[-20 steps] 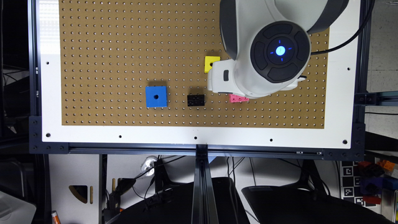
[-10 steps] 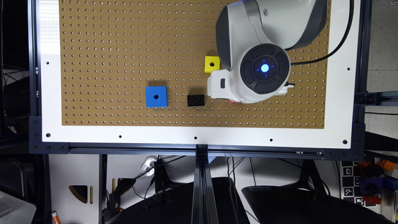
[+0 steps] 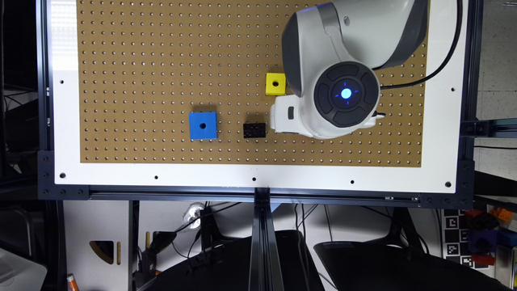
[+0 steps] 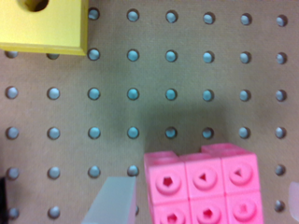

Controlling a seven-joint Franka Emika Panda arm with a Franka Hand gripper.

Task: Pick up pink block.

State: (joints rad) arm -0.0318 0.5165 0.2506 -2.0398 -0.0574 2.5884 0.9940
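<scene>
Brown pegboard covers the worktop [image 3: 161, 60], framed by a white border, and the pink block [image 4: 202, 186] lies flat on it, studs up, under the robot's wrist. In the wrist view the block sits between the two fingers of the pincer [image 4: 205, 205]: one pale fingertip [image 4: 112, 203] just beside one side of it, a sliver of the other at the far edge of the frame. The fingers stand apart, not yet touching the block.

Judging from this, the step in hand is the final descent and close. To do it well, the arm should come straight down, keep the block centred between the fingers, and squeeze its flat side walls — not a corner or the studs.

Three studs run across the gap between the fingers; part of the block is cut off by the frame, so its long axis cannot be told for certain.

Around it, a yellow cube [image 3: 275, 83] with a centre hole sits near, a black brick [image 3: 254, 130] just beside the white pincer body in the exterior view, and a blue cube [image 3: 202, 125] further off — all apart from the block.
</scene>
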